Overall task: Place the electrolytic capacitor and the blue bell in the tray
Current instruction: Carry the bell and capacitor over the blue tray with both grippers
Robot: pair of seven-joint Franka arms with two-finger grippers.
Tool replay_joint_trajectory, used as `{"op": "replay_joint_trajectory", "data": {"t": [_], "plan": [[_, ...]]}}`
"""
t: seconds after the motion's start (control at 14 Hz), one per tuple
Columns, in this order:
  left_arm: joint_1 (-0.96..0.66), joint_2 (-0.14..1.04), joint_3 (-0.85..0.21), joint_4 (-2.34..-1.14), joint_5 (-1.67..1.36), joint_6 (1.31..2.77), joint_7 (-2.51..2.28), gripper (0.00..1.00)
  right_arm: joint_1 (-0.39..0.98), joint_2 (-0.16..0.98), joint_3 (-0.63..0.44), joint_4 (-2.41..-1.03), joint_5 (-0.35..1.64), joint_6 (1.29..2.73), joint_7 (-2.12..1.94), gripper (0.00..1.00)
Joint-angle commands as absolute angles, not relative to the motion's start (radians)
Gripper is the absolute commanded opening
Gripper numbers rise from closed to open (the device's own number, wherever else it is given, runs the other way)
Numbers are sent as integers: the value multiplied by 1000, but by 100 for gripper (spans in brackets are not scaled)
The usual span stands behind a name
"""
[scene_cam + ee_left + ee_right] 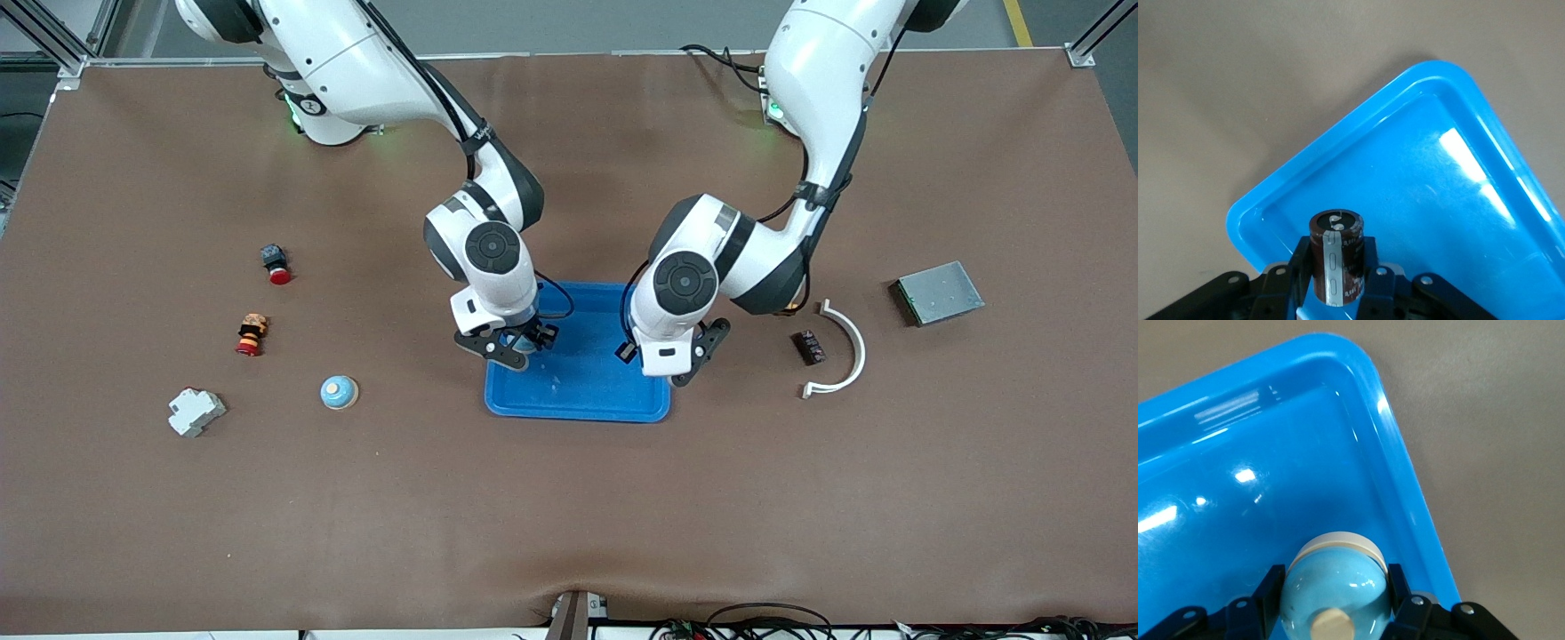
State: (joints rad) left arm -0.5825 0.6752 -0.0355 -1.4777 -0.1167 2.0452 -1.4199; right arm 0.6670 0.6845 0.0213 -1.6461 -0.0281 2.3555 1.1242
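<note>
Left gripper (1333, 283) fingers clamp capacitor (1336, 257), right gripper (1335, 603) fingers blue bell (1336, 590), over tray (578, 404).

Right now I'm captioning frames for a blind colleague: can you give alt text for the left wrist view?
The left gripper holds a brown capacitor upright over the corner of the blue tray. The tray's glossy floor shows bare, on a brown table.

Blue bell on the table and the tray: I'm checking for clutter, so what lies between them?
Nothing: the front view shows only bare brown mat between the loose blue bell and the tray.
</note>
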Motion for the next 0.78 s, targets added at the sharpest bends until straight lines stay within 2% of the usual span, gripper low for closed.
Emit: {"op": "replay_joint_trajectory", "data": {"t": [0.0, 0.71], "plan": [[-598, 709, -25, -1463, -121, 2086, -1421, 7, 690, 707, 9, -1618, -54, 2341, 1167, 0], [-627, 787, -21, -1473, -111, 2118, -1427, 7, 699, 758, 11, -1618, -46, 2434, 1223, 0]]}}
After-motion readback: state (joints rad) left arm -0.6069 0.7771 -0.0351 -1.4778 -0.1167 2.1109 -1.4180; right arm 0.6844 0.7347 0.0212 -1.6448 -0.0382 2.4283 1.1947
